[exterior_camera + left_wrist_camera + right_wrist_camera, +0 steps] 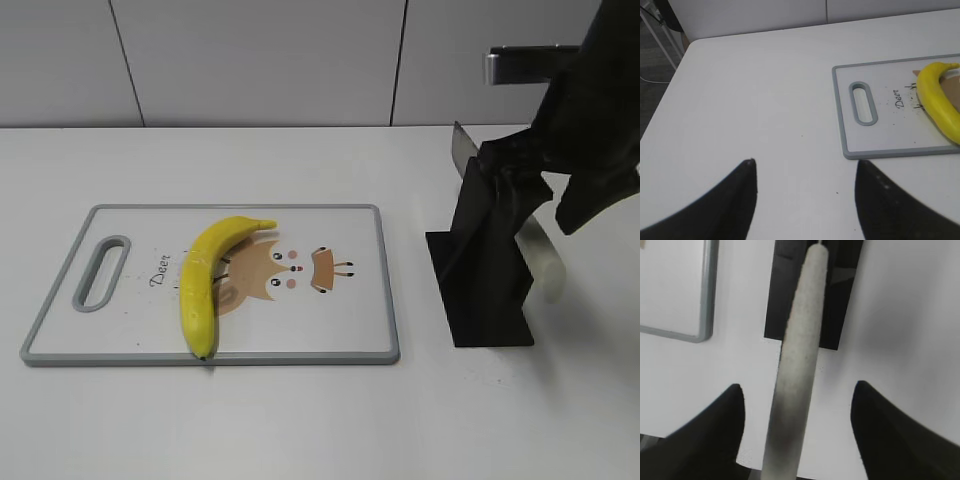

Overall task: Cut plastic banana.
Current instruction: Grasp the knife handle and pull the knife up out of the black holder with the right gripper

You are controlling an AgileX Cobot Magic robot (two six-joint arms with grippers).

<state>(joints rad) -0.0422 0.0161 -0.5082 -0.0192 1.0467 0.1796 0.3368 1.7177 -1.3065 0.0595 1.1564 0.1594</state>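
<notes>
Right tool (797, 405) spread wide, black fingers (705, 435) apart on both sides of a pale knife handle (797, 350), not touching it. Knife handle long and whitish, sticking out of a black knife stand (485, 265) on the white bench (300, 420). Grey blade tip (462, 150) poking out of the stand's top. Right arm dark and big over the stand in the outside view.

Left tool (805, 200) also spread wide, holding nothing, hanging over bare bench just beside the cutting board's corner.

"Deer" written in black on the white cutting board (380, 290), next to a brown cartoon deer face (290, 275). Grey rim all round, grey handle hole (100, 272) at the left end.

Plastic banana (205, 280) bright yellow, lying on the board's middle-left, partly over the picture. Long way running from near edge up and to the right, curved like a hook. Dark tip at the near edge of the board, stem end pointing right toward the stand. Stand well apart from the banana, just beside the board's right edge.
</notes>
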